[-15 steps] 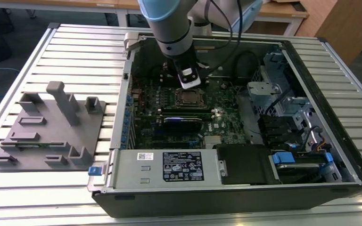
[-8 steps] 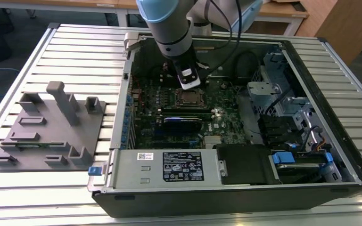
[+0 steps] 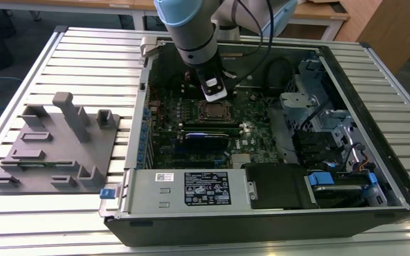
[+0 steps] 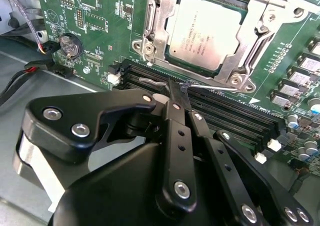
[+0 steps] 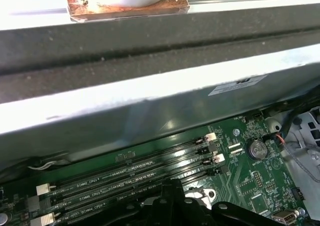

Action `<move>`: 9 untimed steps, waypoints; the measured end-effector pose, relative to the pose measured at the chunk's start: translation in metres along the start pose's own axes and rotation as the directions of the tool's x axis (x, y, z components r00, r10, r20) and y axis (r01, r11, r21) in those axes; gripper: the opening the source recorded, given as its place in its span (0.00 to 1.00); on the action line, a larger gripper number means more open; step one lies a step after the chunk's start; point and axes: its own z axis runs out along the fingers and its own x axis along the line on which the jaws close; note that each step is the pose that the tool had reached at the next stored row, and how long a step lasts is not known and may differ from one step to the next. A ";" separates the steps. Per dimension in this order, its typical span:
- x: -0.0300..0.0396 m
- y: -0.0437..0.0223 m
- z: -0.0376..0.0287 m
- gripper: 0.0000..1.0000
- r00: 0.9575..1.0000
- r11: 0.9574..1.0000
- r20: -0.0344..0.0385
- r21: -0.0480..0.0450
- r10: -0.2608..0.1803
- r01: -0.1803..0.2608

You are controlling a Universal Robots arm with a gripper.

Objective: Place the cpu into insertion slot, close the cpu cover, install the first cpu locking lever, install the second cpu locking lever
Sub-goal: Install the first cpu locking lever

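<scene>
Closest to me, the gripper (image 4: 176,93) has its fingers pinched together, tip against the thin locking lever (image 4: 212,88), I judge to push it. Beyond, the cpu (image 4: 206,28) sits in the insertion slot (image 4: 142,46) under the closed cpu cover (image 4: 254,22).

Bright even light; glare whitens the case wall (image 5: 125,106).

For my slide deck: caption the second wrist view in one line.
Closed hand at a locking lever beside the cpu seated under its cover.
</scene>
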 end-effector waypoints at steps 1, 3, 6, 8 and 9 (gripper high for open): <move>0.0001 -0.0001 0.0003 0.10 1.000 1.000 0.000 0.002 0.000 0.000; 0.0002 -0.0002 0.0009 0.10 1.000 1.000 0.001 0.006 -0.002 0.002; 0.0004 -0.0003 0.0022 0.10 1.000 1.000 0.004 0.013 -0.004 0.004; 0.0004 -0.0004 0.0031 0.10 1.000 1.000 0.005 0.017 -0.005 0.005; 0.0005 -0.0004 0.0035 0.10 1.000 1.000 0.006 0.019 -0.006 0.006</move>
